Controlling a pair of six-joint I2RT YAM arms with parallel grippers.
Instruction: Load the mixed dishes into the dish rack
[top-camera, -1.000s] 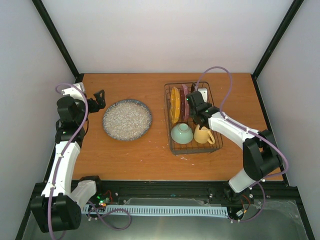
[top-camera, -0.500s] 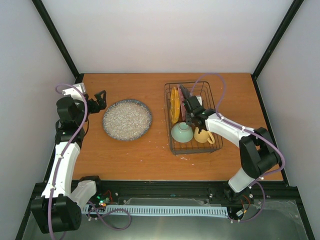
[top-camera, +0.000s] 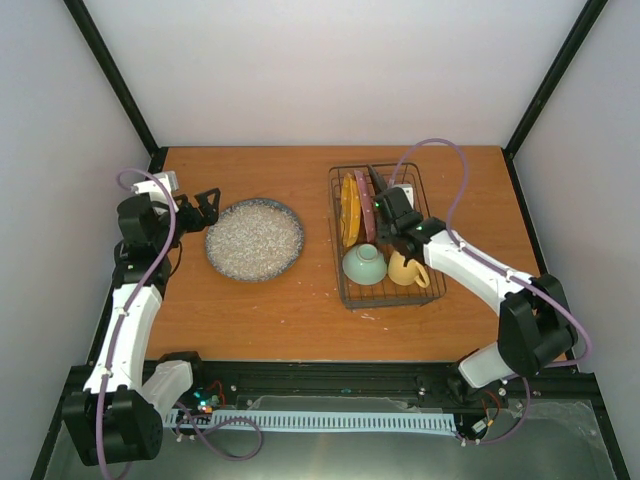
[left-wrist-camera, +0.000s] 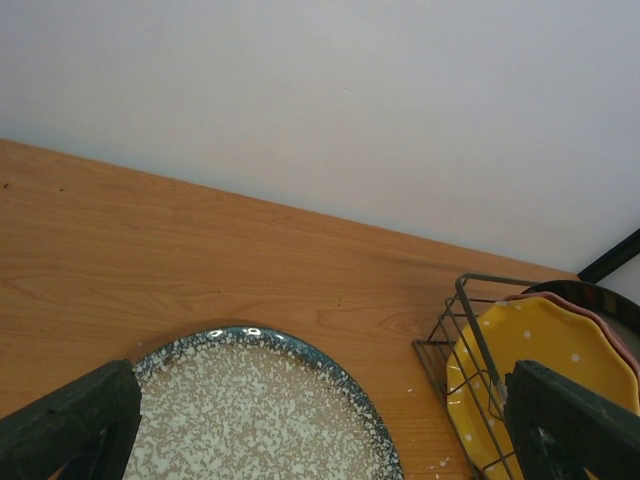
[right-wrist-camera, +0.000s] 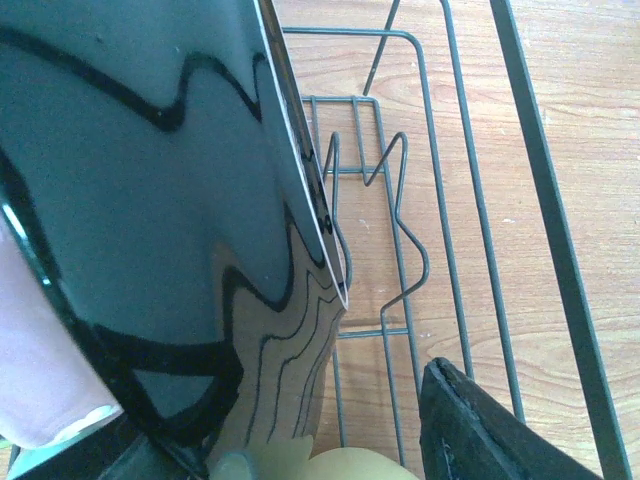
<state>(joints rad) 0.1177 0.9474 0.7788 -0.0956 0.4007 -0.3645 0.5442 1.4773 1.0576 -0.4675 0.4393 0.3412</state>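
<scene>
The dish rack (top-camera: 390, 303) stands right of centre. In it the orange dotted plate (top-camera: 349, 210) stands on edge, the dark-rimmed plate (top-camera: 366, 200) upright beside it, with the pale green bowl (top-camera: 364, 265) and yellow mug (top-camera: 405, 268) in front. My right gripper (top-camera: 385, 203) is open astride the dark plate (right-wrist-camera: 150, 180), its right finger (right-wrist-camera: 490, 430) apart from the plate, above the rack wires (right-wrist-camera: 400, 250). The grey speckled plate (top-camera: 255, 240) lies flat on the table. My left gripper (top-camera: 207, 207) hovers wide open at its left rim (left-wrist-camera: 250, 410).
The wooden table (top-camera: 260, 310) ends at black frame posts and white walls. In the left wrist view the rack's corner (left-wrist-camera: 470, 320) and the orange plate (left-wrist-camera: 540, 350) sit to the right of the speckled plate. A pink edge (right-wrist-camera: 40, 380) shows behind the orange plate.
My right gripper has opened, letting go of the dark-rimmed plate, which now stands in the rack. My left gripper has edged nearer the speckled plate's rim.
</scene>
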